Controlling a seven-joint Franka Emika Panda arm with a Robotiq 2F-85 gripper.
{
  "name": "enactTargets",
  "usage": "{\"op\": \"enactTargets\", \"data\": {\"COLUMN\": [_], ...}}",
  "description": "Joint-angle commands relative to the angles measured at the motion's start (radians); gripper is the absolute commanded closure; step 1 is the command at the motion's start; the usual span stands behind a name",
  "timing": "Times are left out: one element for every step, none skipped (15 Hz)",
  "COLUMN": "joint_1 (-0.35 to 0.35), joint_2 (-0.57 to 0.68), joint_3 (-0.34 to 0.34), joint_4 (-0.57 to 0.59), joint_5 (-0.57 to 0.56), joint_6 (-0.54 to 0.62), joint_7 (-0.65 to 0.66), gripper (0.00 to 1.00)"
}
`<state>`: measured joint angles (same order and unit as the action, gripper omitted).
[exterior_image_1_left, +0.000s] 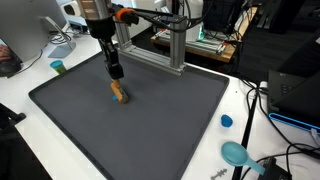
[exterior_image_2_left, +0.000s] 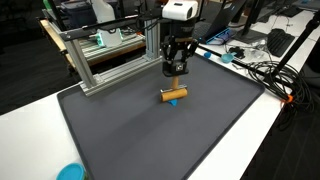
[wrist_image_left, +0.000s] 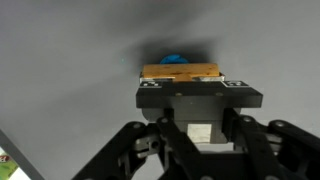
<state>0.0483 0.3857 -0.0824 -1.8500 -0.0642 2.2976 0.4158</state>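
As the wrist view shows, the orange roller (wrist_image_left: 180, 72) lies crosswise at 12 o'clock, in the gripper (exterior_image_2_left: 177, 71), with a small blue piece (wrist_image_left: 175, 59) against its far side. In both exterior views the fingers grip the roller; whether they stand wide or narrow cannot be told. The roller is held above the dark grey mat (exterior_image_1_left: 170, 120). An aluminium frame (exterior_image_2_left: 105, 65) stands on the mat's near edge.

Roller (exterior_image_1_left: 119, 92) held in claw, above mat (exterior_image_1_left: 150, 130).
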Motion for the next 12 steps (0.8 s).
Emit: {"op": "enactTargets", "data": {"joint_1": [-0.03, -0.034, -0.037, -0.04, -0.044, -0.049, -0.051, -0.054, -0.055, -0.056, -0.056, -0.056], "joint_2": [0.023, 0.024, 0.026, 0.028, 0.03, 0.033, 0.037, 0.04, 0.042, 0.043, 0.046, 0.049], "joint_3": [0.013, 0.011, 0.008, 0.008, 0.009, 0.011, 0.01, 0.011, 0.01, 0.01, 0.009, 0.008], "joint_4": [0.007, 0.007, 0.007, 0.007, 0.005, 0.004, 0.003, 0.002, 0.002, 0.0, -0.001, -0.004], "joint_5": [0.063, 0.072, 0.078, 0.086, 0.097, 0.108, 0.114, 0.122, 0.128, 0.131, 0.129, 0.129], "joint_6": [-0.081, -0.09, -0.091, -0.089, -0.078, -0.071, -0.06, -0.052, -0.049, -0.048, -0.053, -0.052], "joint_7": [-0.057, -0.063, -0.065, -0.067, -0.071, -0.076, -0.077, -0.079, -0.079, -0.08, -0.08, -0.08], "gripper": [0.78, 0.78, 0.78, 0.78, 0.78, 0.78, 0.78, 0.78, 0.78, 0.78, 0.78, 0.78]}}
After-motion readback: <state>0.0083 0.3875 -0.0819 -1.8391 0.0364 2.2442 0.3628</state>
